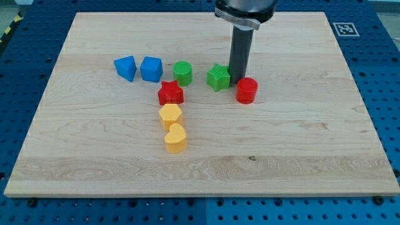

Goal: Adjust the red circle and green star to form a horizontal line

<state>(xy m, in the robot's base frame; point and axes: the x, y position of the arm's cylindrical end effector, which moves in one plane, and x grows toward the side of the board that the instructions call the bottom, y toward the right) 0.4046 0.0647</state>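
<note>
No pincer shows; my tip [238, 83] sits wedged between the green star [219, 77] and red circle [247, 90], right of centre. Pushing risks shoving both apart, or the star toward the green cylinder [183, 73].

arm [245, 9] cut off at top, board [350, 187] btm corners in view

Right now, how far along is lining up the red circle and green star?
Mostly done: the green star and red circle sit side by side, the circle slightly lower. In hand: my tip stands between them. Left: nudging the circle up level.
</note>
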